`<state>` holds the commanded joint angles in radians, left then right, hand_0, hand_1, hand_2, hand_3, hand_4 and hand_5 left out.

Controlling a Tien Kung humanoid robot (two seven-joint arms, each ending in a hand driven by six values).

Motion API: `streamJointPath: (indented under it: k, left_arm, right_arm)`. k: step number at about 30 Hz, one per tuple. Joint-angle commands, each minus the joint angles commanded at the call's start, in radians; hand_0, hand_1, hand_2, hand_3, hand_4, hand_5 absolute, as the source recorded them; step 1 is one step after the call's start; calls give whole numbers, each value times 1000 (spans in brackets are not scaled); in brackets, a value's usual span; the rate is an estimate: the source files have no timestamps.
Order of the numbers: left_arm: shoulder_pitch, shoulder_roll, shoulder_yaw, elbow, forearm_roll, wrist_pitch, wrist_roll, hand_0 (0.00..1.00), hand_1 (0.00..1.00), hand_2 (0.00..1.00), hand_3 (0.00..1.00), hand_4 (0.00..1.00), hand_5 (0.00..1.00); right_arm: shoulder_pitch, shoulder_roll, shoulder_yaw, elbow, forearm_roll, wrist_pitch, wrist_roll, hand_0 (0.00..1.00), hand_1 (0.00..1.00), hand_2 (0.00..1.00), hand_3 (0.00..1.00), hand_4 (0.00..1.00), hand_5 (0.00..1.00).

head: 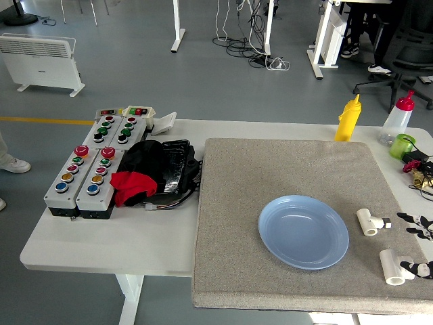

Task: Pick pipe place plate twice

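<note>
The grey mat [284,176] lies mostly bare around the blue plate [304,231], open from the near, far and left sides. On the plate's right, two white pipe fittings [371,221] [393,266] stand near the mat's edge. The yellow bottle [348,118] and red-capped bottle [398,118] line the far right. Button boxes [88,169] and black gear [162,169] crowd the left.
</note>
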<state>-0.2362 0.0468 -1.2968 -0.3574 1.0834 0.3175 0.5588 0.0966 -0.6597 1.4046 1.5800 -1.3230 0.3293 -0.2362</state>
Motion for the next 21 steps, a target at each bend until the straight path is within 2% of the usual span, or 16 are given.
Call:
streamJointPath:
  k: [6, 14, 21]
  left_arm:
    - [0, -1, 1, 0, 5, 2, 5, 666, 659, 632, 626, 394, 998]
    - [5, -2, 0, -2, 9, 3, 9, 666, 657, 633, 626, 393, 998]
    - [10, -1, -3, -2, 14, 2, 10, 666, 657, 633, 625, 391, 998]
  right_arm:
    - [33, 27, -51, -20, -35, 3, -3, 998, 966, 998, 998, 829, 167]
    - [91, 47, -122, -79, -198, -17, -1, 998, 959, 998, 998, 830, 160]
    - [102, 51, -142, -104, -217, -11, -11, 998, 955, 998, 998, 823, 149]
